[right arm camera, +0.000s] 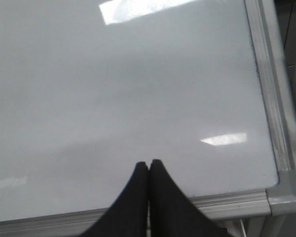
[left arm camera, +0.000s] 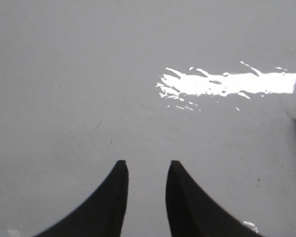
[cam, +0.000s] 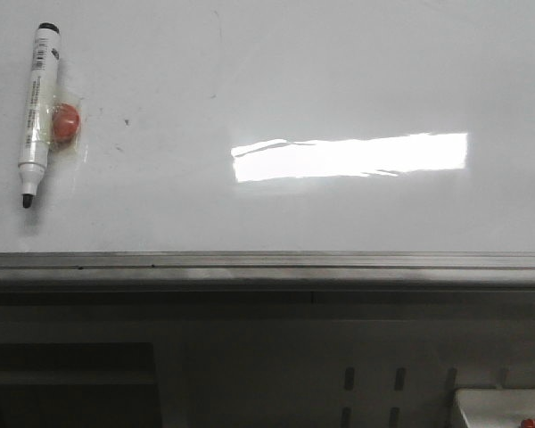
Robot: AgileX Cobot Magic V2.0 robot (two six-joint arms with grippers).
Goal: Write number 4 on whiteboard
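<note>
One whiteboard (cam: 339, 71), glossy, blank; no 4 on it yet. Grey rail (cam: 267, 263) along its near edge. One marker (cam: 37, 111), uncapped, near the far-left corner, long axis running far to near, tip nearward, touching a red magnet (cam: 64, 123). Left gripper (left arm camera: 147, 170): fingers parted, empty, likely the nearer arm. Right gripper (right arm camera: 148, 165): clenched on nothing, by the near-right corner.

Glossy, smooth whiteboard (cam: 339, 71) with brushed grey metal rail (cam: 267, 266); white plastic marker (cam: 37, 107).
</note>
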